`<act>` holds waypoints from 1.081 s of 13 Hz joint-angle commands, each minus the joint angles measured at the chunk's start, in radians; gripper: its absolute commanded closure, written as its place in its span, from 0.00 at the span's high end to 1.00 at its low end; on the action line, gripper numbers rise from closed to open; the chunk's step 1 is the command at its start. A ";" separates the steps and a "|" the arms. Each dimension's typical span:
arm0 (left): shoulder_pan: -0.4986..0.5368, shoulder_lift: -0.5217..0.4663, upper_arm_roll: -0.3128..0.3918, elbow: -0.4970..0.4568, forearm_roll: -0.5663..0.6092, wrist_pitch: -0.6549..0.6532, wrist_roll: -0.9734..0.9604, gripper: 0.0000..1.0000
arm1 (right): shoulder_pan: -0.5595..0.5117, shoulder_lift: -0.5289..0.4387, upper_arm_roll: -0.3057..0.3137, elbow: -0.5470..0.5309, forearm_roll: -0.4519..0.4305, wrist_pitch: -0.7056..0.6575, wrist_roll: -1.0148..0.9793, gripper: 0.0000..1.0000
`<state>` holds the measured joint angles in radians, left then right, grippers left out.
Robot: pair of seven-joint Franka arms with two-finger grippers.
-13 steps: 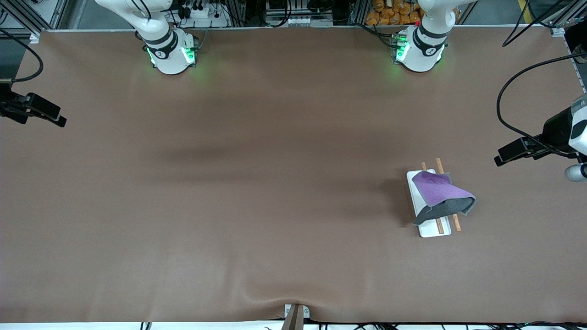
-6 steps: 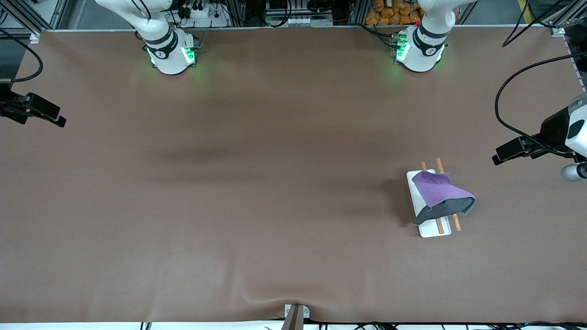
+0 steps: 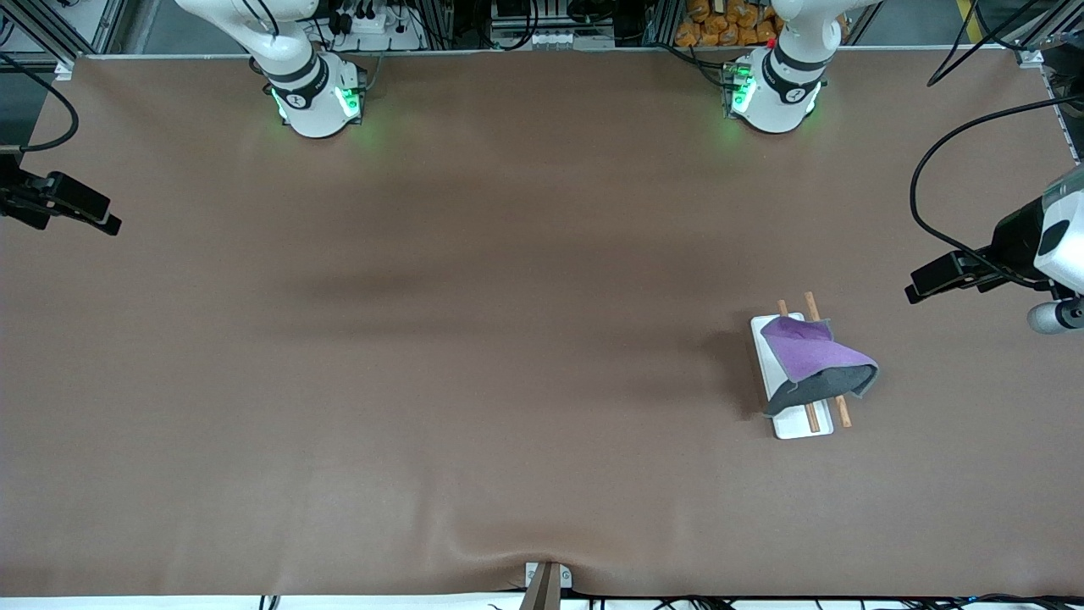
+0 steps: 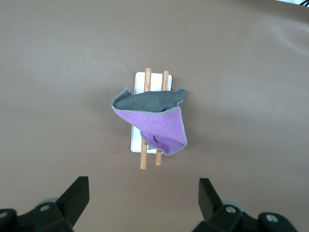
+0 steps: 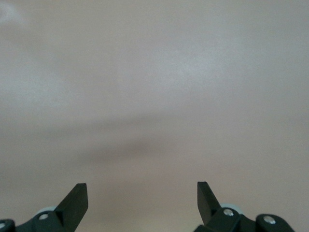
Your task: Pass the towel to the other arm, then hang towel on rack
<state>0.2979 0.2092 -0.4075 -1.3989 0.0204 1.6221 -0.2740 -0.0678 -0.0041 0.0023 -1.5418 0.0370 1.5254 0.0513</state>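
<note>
The towel [image 3: 817, 360] hangs draped over the two brown rods of the rack [image 3: 792, 424], purple side up at one end and dark grey at the other. The rack's white base rests on the table toward the left arm's end. The left wrist view shows the towel [image 4: 154, 116] on the rack [image 4: 140, 82] from high above. My left gripper [image 3: 936, 284] is open and empty, up in the air over the table's edge at the left arm's end; its jaws [image 4: 143, 193] stand wide apart. My right gripper [image 3: 85, 212] is open and empty [image 5: 142, 193], waiting over the right arm's end.
The brown table mat [image 3: 474, 339] is bare around the rack. A black cable [image 3: 923, 195] loops above the table near the left arm's hand. A small bracket [image 3: 546, 580] sits at the table edge nearest the front camera.
The left arm's hand has drifted slightly toward the middle of the table. The towel, the rack and the right arm have not moved.
</note>
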 commanded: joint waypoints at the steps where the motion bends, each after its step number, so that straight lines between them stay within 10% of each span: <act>1: 0.004 -0.024 -0.007 -0.017 0.027 -0.010 0.002 1.00 | -0.012 -0.004 0.008 0.006 -0.008 0.001 -0.001 1.00; 14: 0.007 -0.028 -0.005 -0.017 0.027 -0.036 0.002 1.00 | -0.014 -0.002 0.008 0.006 -0.008 0.002 0.004 1.00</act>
<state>0.2980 0.2092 -0.4075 -1.4011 0.0206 1.6072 -0.2740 -0.0678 -0.0041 0.0018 -1.5417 0.0370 1.5273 0.0516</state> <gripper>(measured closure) 0.000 0.000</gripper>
